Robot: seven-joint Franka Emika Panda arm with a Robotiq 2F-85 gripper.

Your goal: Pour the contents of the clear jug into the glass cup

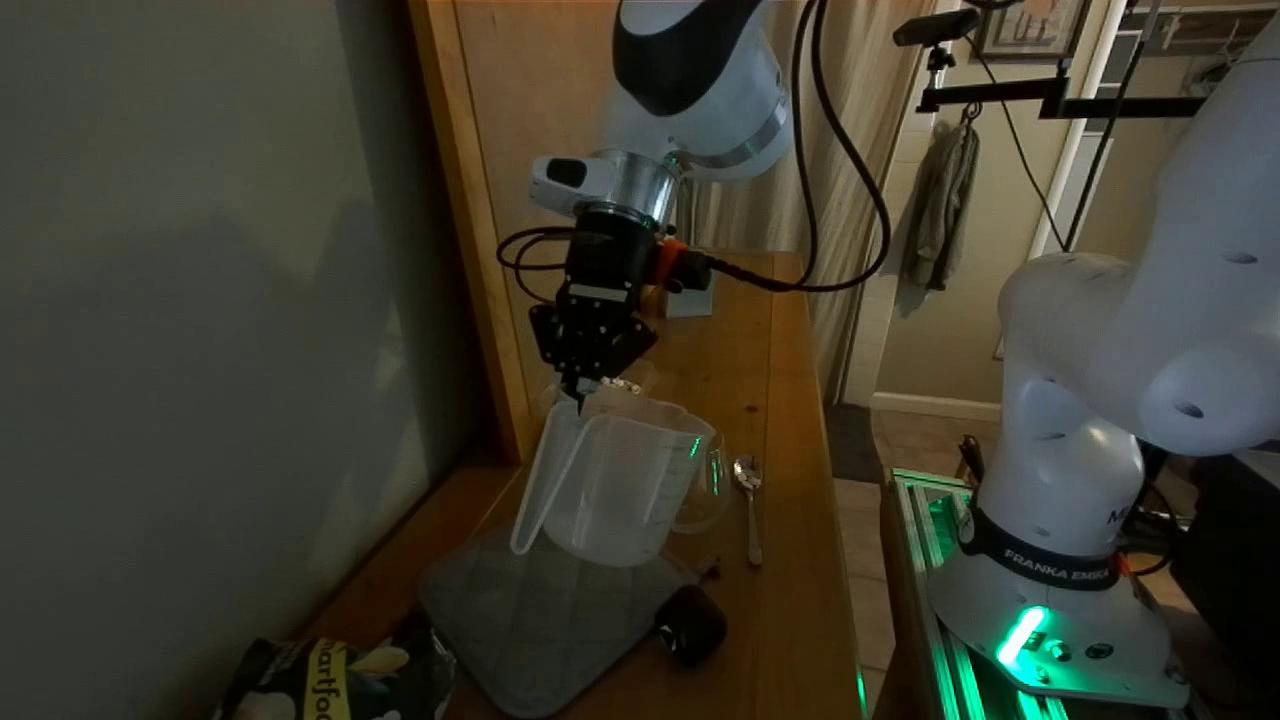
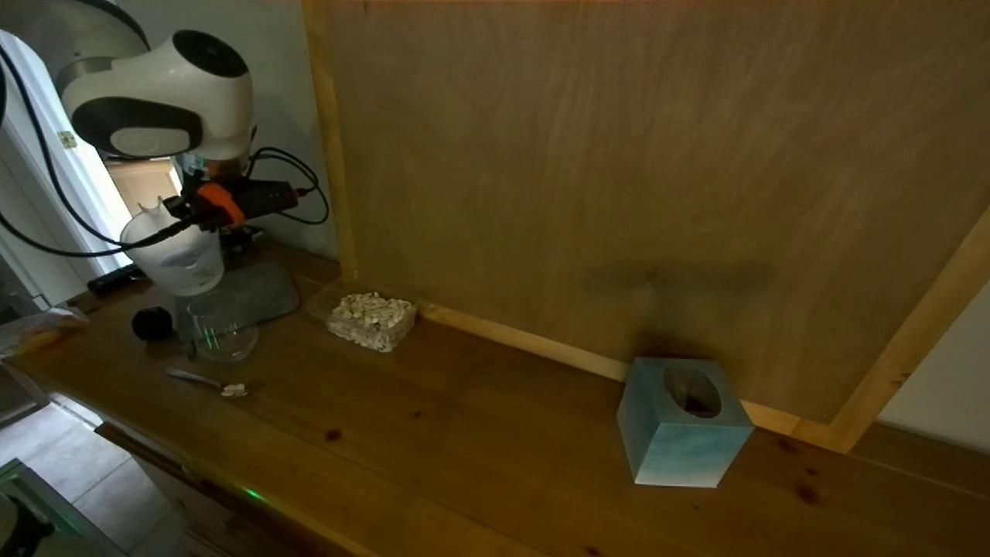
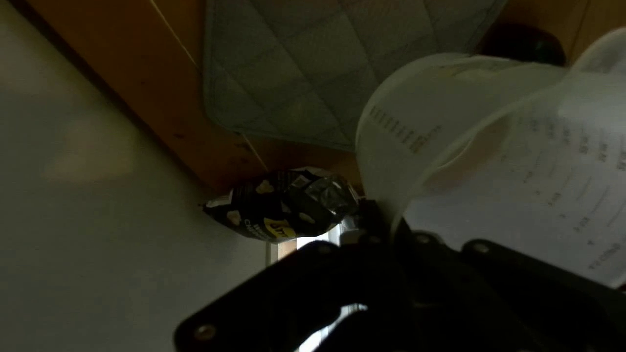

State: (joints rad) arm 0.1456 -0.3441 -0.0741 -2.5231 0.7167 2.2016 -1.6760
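Fingers: pinching the clear jug by its upper edge, handle side; one dark tip each side of the plastic in the wrist view.
Plastic bag: left margin of an exterior view, at the desk end, partly cut off.
Dark round thing: just beside the grey quilted mat; can't tell what it is.
Clear jug: tilted, base low, mouth leaning toward the desk's front edge, handle on the wall side. Looks raised; can't tell how far over the mat it sits.
Spoon: between glass cup and front edge, pale clump in its bowl. Narrow strip of desk beyond it, then the drop to tiled floor.
Glass cup: on the desk, partly behind the clear jug in an exterior view. Tight spot: clear jug, mat and spoon all near.
Mat: flat, strip of desk between it and the wall.
Black snack bag: near the mat, wall side.
Flake box: see-through, heaped with pale flakes, right by the foot of the wooden panel.
Room: longest desk run spans flake box to light-blue box; panel bounds the back, front edge the other side.
Light-blue box: oval opening on top, just in front of the panel.
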